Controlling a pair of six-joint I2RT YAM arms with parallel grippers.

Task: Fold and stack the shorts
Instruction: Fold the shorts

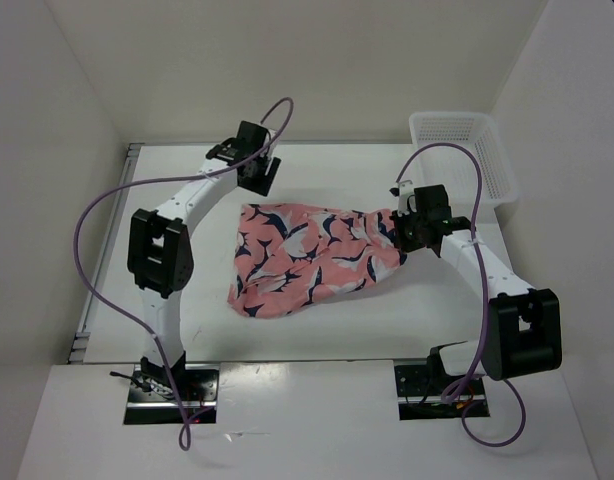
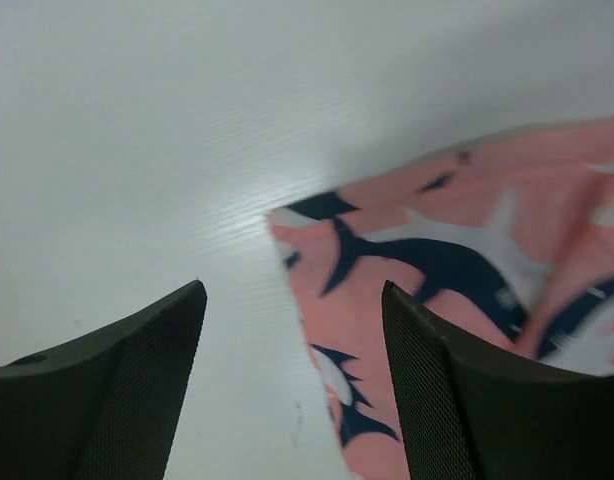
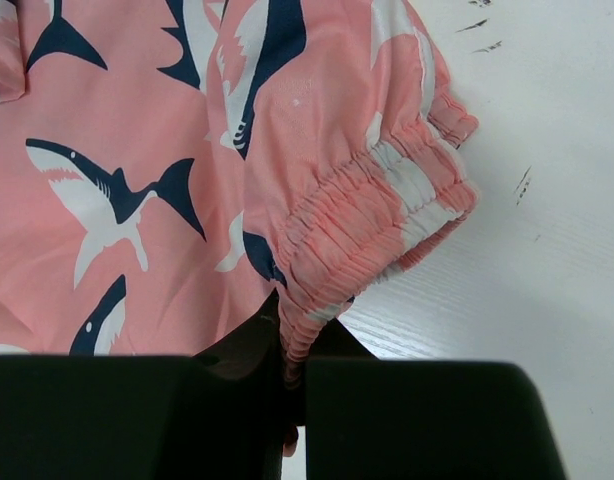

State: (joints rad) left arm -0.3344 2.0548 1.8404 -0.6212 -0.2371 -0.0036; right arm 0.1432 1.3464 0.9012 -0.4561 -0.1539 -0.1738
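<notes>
The salmon-pink shorts (image 1: pixel 307 258) with navy and white shark shapes lie spread across the middle of the white table. My right gripper (image 1: pixel 402 232) is shut on the gathered elastic waistband (image 3: pixel 372 215) at the shorts' right end; the band runs down between its fingers. My left gripper (image 1: pixel 259 172) hovers just beyond the shorts' far left corner (image 2: pixel 287 215), jaws open with nothing between them; bare table and the fabric's edge (image 2: pixel 327 370) show in the gap.
A white mesh basket (image 1: pixel 465 150) stands at the back right of the table. White walls close in the table at the back and both sides. Purple cables loop from each arm.
</notes>
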